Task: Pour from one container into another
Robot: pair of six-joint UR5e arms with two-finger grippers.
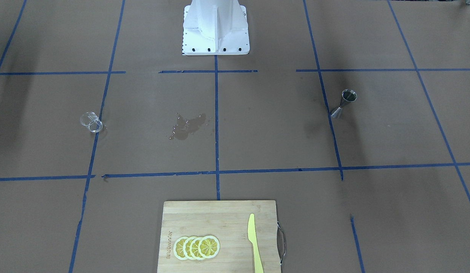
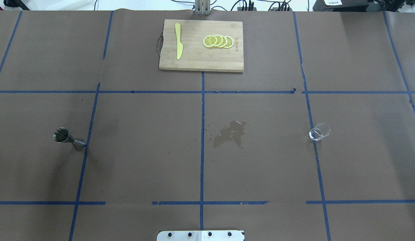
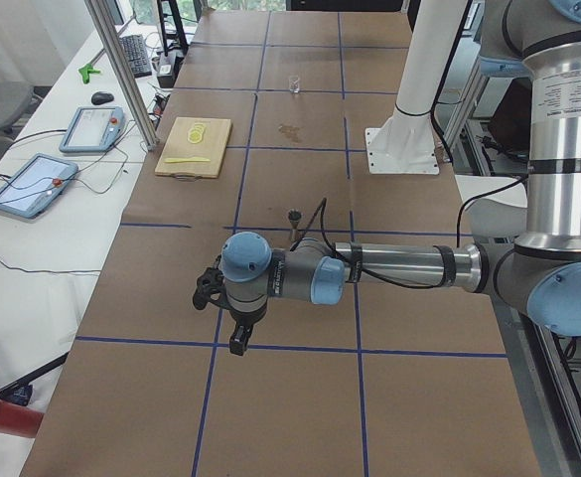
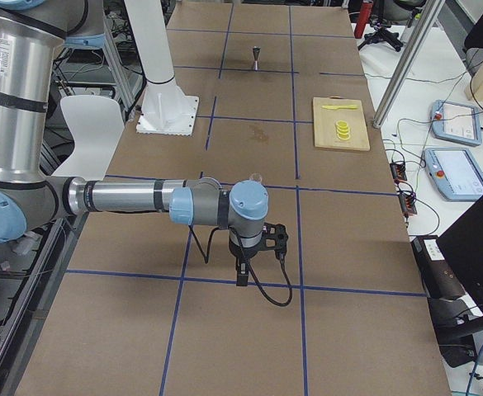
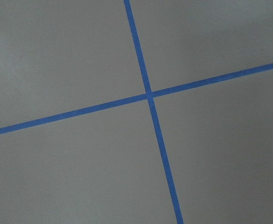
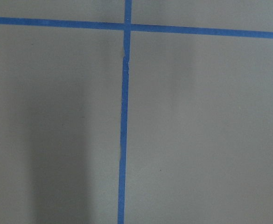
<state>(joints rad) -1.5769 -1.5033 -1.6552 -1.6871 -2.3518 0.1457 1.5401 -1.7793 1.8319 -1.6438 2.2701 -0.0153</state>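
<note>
Table (image 2: 143,160): covered in brown paper and marked into a grid with blue tape (image 2: 202,110).

Glass cup (image 2: 319,131): clear, stands on the robot's right side of the table, with its base at a tape line. It is well apart from everything else. Whether it holds liquid cannot be judged; the glass is too small and transparent in every view.

Jigger (image 2: 68,138): steel, hourglass-shaped, stands upright on the robot's left side with its foot just beside a tape line. Its upper cone looks dark inside in the front-facing view. The cup and the jigger are far apart, at roughly the same depth of the table.

Wet patch (image 2: 230,133): a dark irregular stain with small droplets around it, between the two vessels and just right of the centre tape line.

Far edge, opposite the robot base (image 1: 216,34): a wooden cutting board (image 2: 194,60) with a metal handle carries a row of overlapping lemon slices (image 2: 218,41) and a yellow knife (image 2: 178,45), which lie apart from each other.

Left gripper (image 3: 237,348): appears only in the left side view, pointing down above the paper near a tape crossing and closer to that table end than the jigger. I cannot tell how far its jaws are parted. Nothing is visible in it.

Right gripper (image 4: 241,278): appears only in the right side view, in the same downward pose near a tape line at the opposite end. Its jaw opening also cannot be read.

Both wrist cameras show only paper and crossing tape.
</note>
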